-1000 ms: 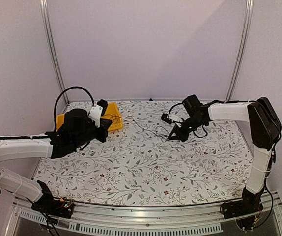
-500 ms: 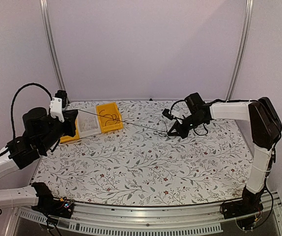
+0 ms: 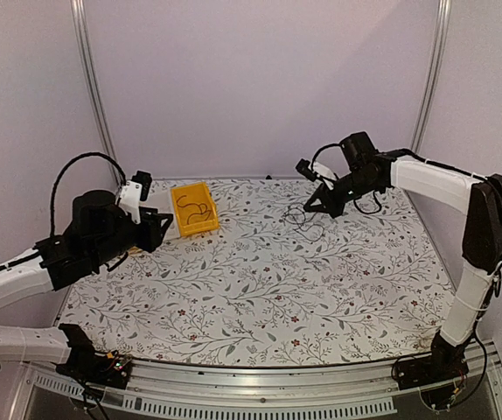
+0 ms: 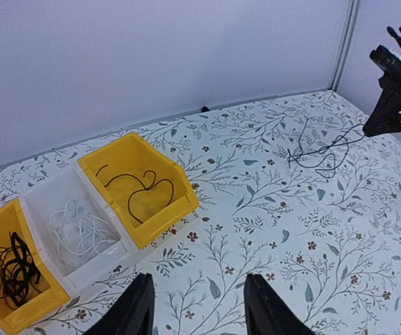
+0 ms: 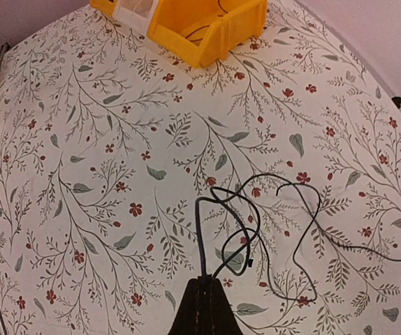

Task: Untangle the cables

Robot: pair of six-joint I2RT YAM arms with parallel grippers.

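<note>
- Under the right gripper (image 5: 204,301), pinched shut on one strand, the cables (image 5: 256,230) hang in the air; strand count unclear
- left gripper (image 4: 199,310) gapes wide, empty
- three bins (image 4: 164,218); top view hides two behind the left arm (image 3: 94,236)

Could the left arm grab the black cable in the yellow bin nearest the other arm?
Probably yes. The left end effector hovers open close to the yellow bin, which has no lid, and nothing covers the black cable inside.
</note>
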